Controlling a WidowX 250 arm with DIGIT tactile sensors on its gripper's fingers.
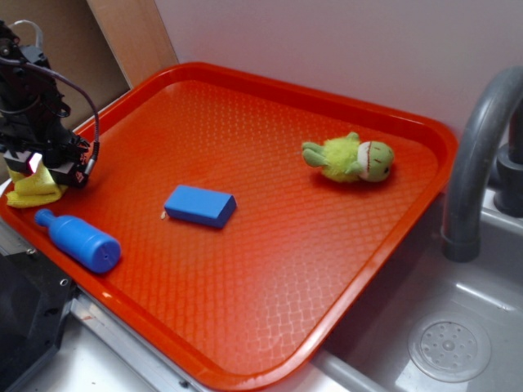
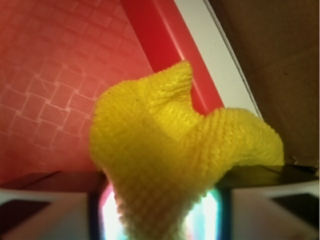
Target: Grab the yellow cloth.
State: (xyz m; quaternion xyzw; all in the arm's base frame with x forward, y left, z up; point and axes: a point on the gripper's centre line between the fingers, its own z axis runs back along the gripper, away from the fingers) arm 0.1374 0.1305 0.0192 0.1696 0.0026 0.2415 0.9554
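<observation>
The yellow cloth (image 1: 33,190) lies bunched at the far left corner of the red tray (image 1: 286,253), just inside its rim. My gripper (image 1: 37,167) stands at a slight tilt above it with its tips down in the fabric. In the wrist view the yellow cloth (image 2: 170,150) rises as a crumpled peak and narrows into a pinched fold inside my gripper (image 2: 160,212). The white fingers (image 2: 45,215) press in from both sides, shut on the cloth. The tray's red rim (image 2: 165,45) runs just behind it.
A blue bottle (image 1: 80,240) lies on its side right in front of the cloth. A blue block (image 1: 199,204) sits mid-tray and a yellow-green plush toy (image 1: 351,158) at the back right. A grey faucet (image 1: 474,163) and sink (image 1: 449,349) are to the right.
</observation>
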